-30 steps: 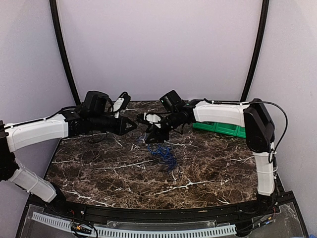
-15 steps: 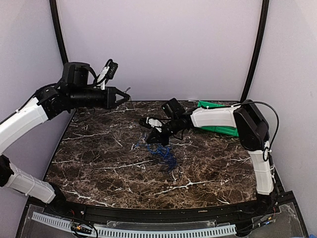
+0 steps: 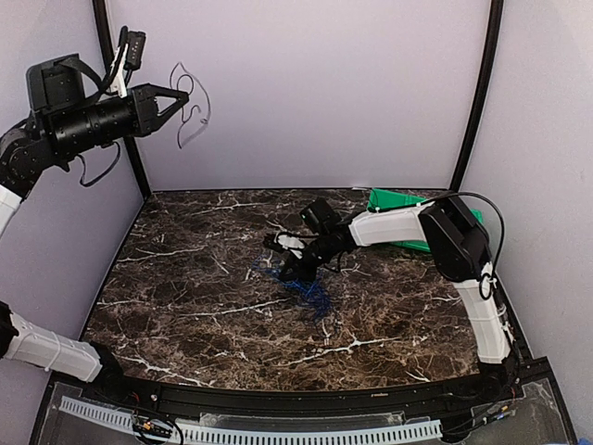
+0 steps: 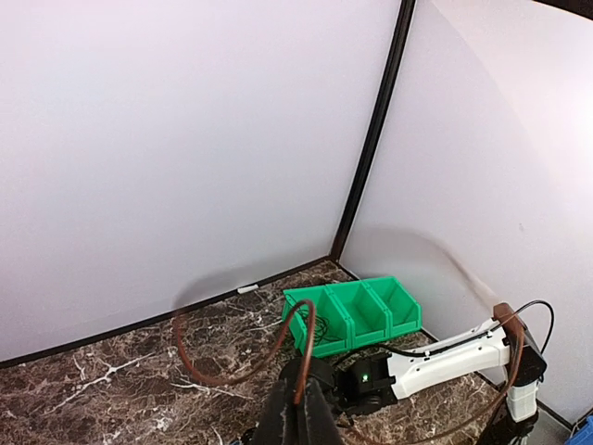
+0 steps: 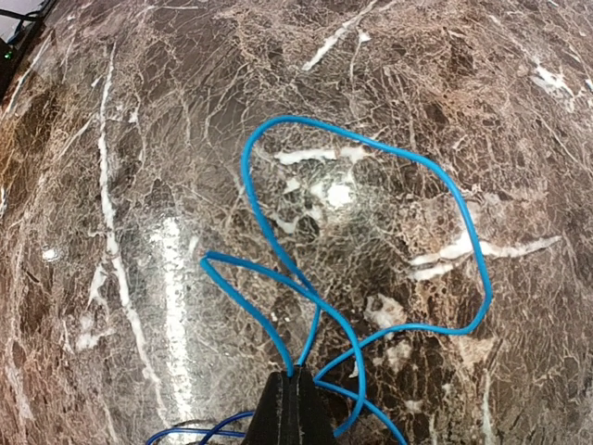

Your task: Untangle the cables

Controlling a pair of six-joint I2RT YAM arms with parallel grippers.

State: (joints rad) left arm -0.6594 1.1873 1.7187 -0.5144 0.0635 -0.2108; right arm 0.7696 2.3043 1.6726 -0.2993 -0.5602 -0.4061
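Raised since a second ago, my left gripper [image 3: 182, 94] now hangs high at the left, fingers pinched on one dark cable [image 4: 222, 381] that dangles clear. My right gripper [image 3: 289, 266], clamped shut on the blue cables [image 3: 310, 295], sits low on the table [image 3: 185, 315]. I judge it best to keep the right pinning, draw the left away slowly, and watch for snags.

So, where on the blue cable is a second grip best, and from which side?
Probably the far arc of the big open loop of the blue cable, from straight above. There a single strand lies flat on the table with bare marble either side, away from the crossings beside the shut right gripper.
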